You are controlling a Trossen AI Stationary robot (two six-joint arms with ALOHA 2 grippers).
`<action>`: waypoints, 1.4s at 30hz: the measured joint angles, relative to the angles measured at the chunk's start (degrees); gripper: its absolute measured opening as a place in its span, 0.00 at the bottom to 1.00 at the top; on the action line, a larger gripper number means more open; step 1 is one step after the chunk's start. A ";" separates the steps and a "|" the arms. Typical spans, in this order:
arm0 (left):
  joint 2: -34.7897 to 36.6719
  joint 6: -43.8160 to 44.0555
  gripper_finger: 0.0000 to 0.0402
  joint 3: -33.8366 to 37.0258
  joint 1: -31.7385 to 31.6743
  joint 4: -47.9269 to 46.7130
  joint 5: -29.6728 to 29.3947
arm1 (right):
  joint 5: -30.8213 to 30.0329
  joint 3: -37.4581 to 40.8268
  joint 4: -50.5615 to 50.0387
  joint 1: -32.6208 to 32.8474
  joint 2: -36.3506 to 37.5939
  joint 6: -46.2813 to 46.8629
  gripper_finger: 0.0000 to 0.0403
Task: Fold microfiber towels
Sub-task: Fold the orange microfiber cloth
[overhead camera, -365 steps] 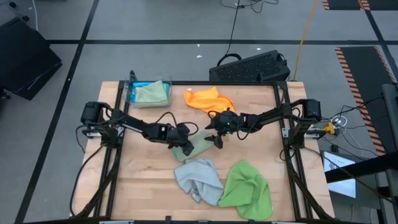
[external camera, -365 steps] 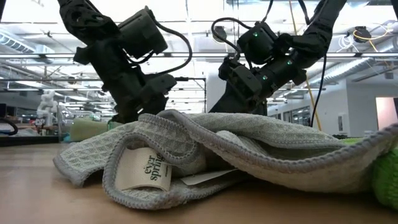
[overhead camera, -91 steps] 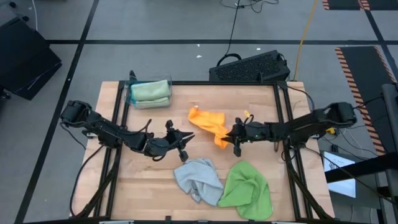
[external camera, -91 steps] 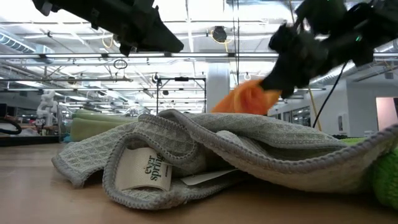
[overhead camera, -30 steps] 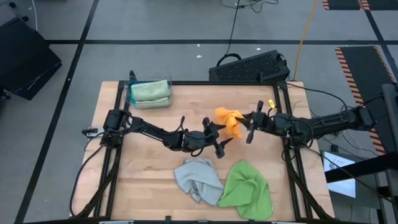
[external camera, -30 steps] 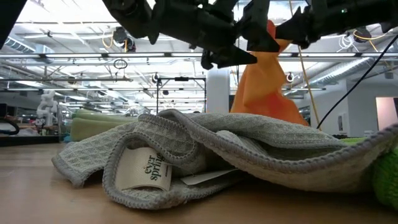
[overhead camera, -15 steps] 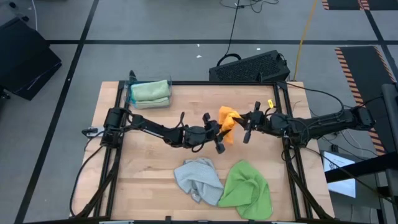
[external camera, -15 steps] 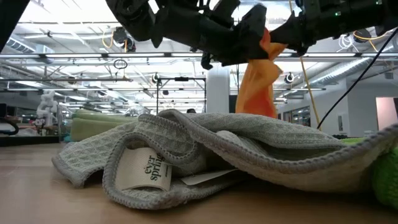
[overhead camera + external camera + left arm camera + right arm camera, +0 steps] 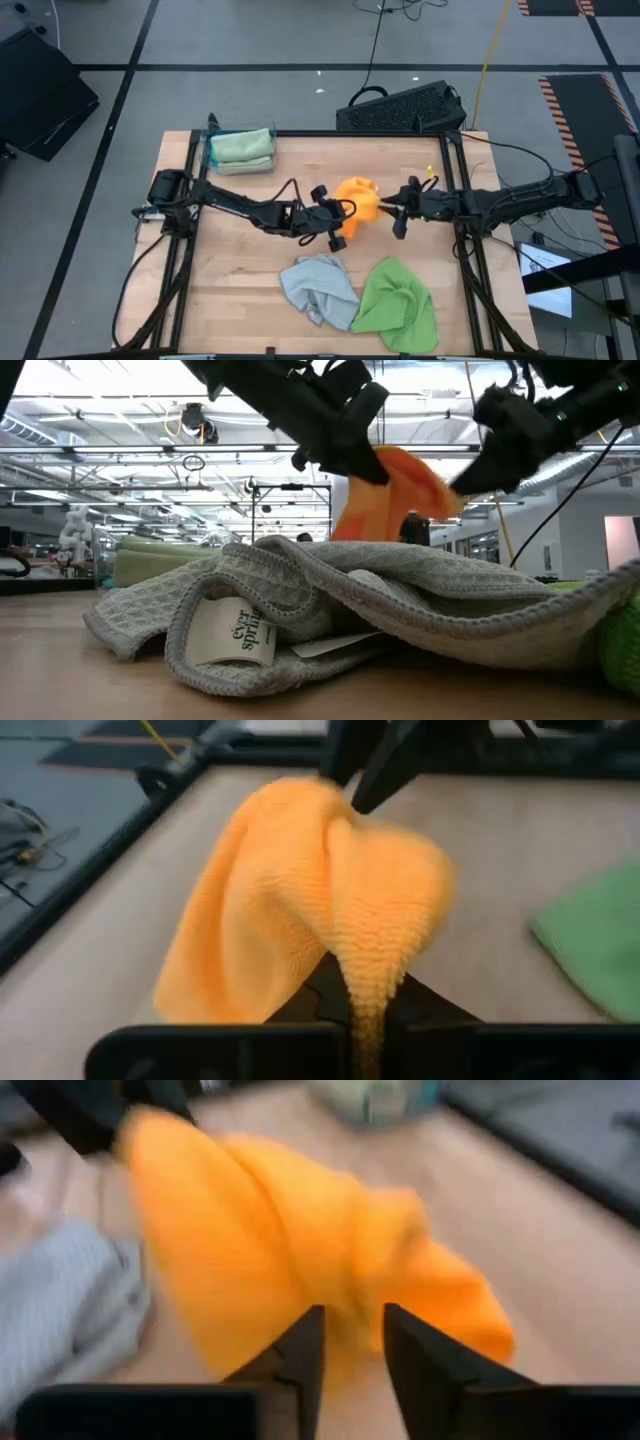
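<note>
The orange towel (image 9: 357, 198) hangs bunched above the table's middle, between my two grippers. My left gripper (image 9: 365, 1010) is shut on it from the left. My right gripper (image 9: 350, 1342) stands close on the towel's right with its fingers a little apart and orange cloth showing past the gap. A crumpled grey towel (image 9: 318, 285) and a bright green towel (image 9: 397, 300) lie near the front edge. Pale sage green towels (image 9: 240, 148) lie folded in a clear bin at the far left. My left gripper pinches a bunched fold of the orange towel (image 9: 368, 970) between its two fingers, coming from the table's left and slanting slightly down. The cloth rises from the fingers and drapes over in slack folds (image 9: 395, 490), clear of the table. My right gripper: I cannot tell whether its fingers (image 9: 305, 1350) touch the towel's edge.
The grey towel (image 9: 330, 600) fills the front of the low view, with its label showing. A black case (image 9: 405, 108) lies on the floor beyond the far edge. Bare wood lies left of the grey towel and along the far right.
My left gripper, open a second ago, has gone up to the orange towel and shut on it. My right gripper has sunk and tipped downward. The towel, which hung straight down from the right gripper, now slants across from the left gripper's hold.
</note>
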State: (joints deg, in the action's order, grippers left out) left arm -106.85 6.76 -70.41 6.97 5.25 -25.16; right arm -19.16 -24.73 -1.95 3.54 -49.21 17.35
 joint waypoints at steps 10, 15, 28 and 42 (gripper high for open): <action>0.07 4.38 0.02 0.00 -0.60 -1.79 0.41 | 2.89 5.91 6.22 8.21 -0.07 5.25 0.57; 0.07 5.65 0.04 0.00 -1.38 -1.03 0.30 | -2.73 13.26 30.68 15.78 -1.80 2.60 0.63; 0.07 9.64 0.03 0.00 -3.20 8.49 -3.32 | -27.09 7.44 47.16 21.69 -22.97 -2.65 0.64; 0.07 9.49 0.02 0.00 -2.69 7.85 -3.35 | -33.56 -2.64 52.45 17.38 -36.00 -11.88 0.62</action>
State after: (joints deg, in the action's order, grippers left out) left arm -106.78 16.25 -70.41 4.28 13.11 -28.51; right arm -52.72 -27.37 50.50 20.92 -85.21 5.47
